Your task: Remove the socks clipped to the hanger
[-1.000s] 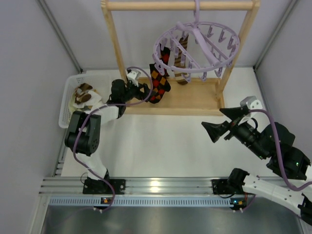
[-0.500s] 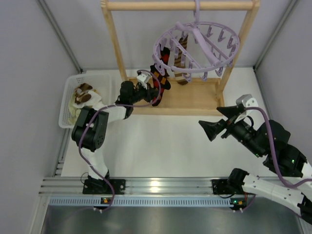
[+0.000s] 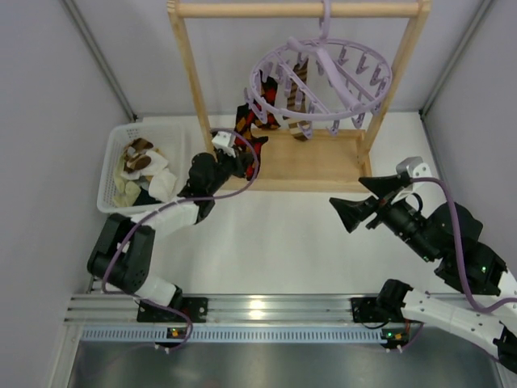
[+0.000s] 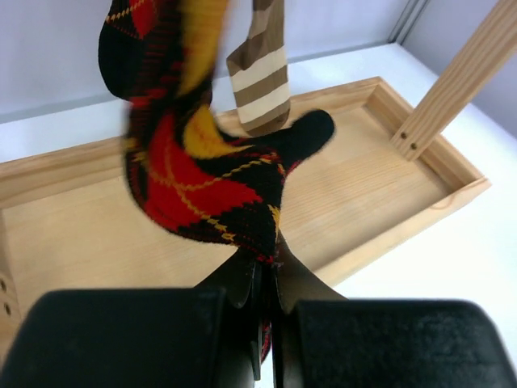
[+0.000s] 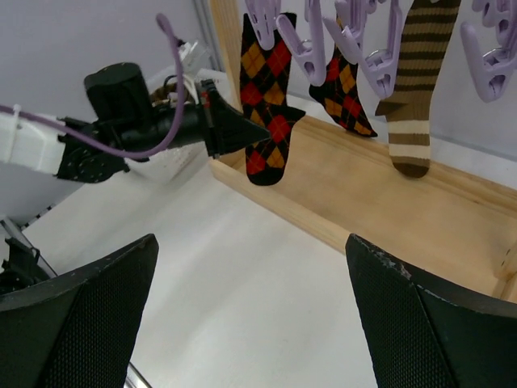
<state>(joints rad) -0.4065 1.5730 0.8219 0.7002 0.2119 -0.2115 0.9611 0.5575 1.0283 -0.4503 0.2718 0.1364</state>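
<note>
Left claw (image 4: 265, 291) pressed together, pinching the lower end of a black-and-red argyle sock (image 4: 210, 178) clipped at the 9 o'clock rim of the lavender hanger (image 3: 315, 44). Right claw (image 3: 349, 217) hovers spread wide above the table (image 3: 266, 234), at 5 o'clock from the hanger.

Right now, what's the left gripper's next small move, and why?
Probably pull the argyle sock down and toward the white basket: the left gripper is shut on its lower part, and its top hangs clipped to the lavender hanger.
</note>
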